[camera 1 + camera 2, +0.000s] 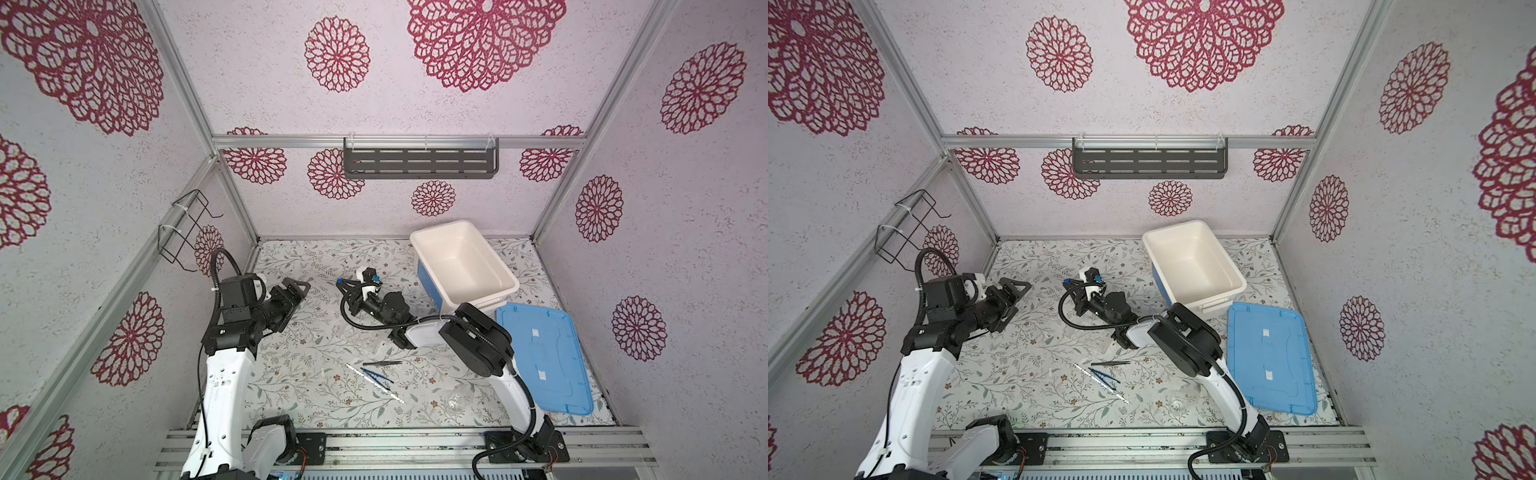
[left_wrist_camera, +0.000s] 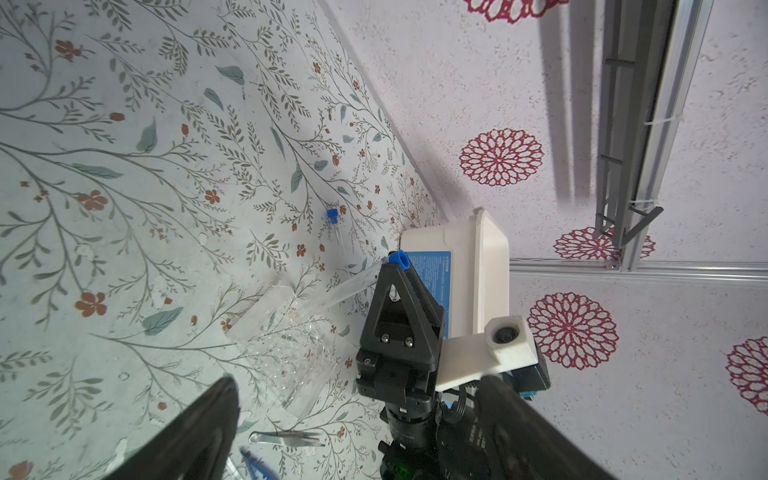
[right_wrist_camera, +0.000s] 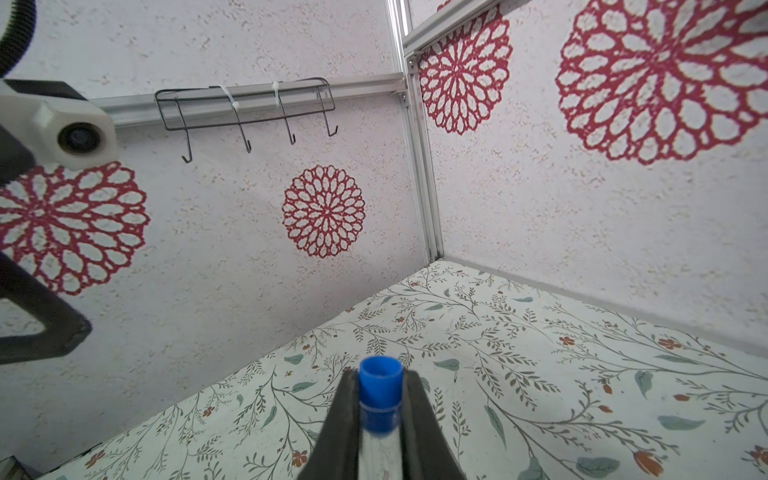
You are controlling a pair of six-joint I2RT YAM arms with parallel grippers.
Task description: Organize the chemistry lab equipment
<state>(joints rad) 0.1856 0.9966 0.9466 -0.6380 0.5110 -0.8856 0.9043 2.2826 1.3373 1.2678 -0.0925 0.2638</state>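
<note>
A clear tube with a blue cap (image 3: 380,384) is clamped just below its cap by the right end effector (image 3: 380,401). It is held tilted above the tabletop (image 1: 291,386), with its lower end pointed at the see-through tube holder (image 2: 286,332); whether they touch cannot be told. The left end effector (image 1: 300,300) is spread wide and empty. A second capped tube (image 2: 336,228) is laid flat nearby.
</note>
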